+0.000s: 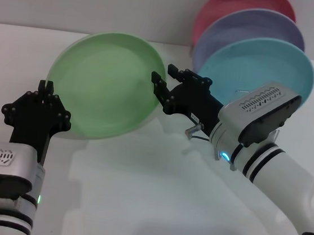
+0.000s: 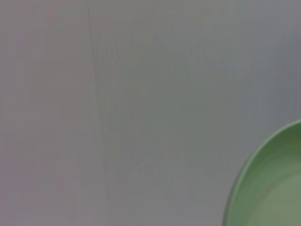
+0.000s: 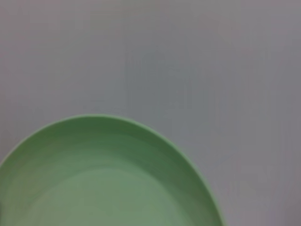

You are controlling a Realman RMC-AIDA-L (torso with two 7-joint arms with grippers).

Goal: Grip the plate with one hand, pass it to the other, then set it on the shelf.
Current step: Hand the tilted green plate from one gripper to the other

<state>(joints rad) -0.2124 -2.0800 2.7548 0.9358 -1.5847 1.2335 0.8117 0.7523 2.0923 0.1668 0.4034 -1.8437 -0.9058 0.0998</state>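
With the light green plate (image 1: 105, 83) tilted above the table, my right gripper (image 1: 161, 88) stands open around its right rim, while my left gripper (image 1: 45, 90) sits at its lower left edge — fingers pressed together. Only the head view shows the grippers — both wrist views show just plate and wall.

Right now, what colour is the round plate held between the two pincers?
Light green plate, clearest in the head view.

1. Bright, even light fills the head view; the white table (image 1: 135, 206) is nearly washed out.
2. A soft shadow lies on the table just below the light green plate (image 1: 106, 86).
3. No hard glare on the plate's matte face.
4. Both wrist views are blurred, the plate's rim soft against flat grey.
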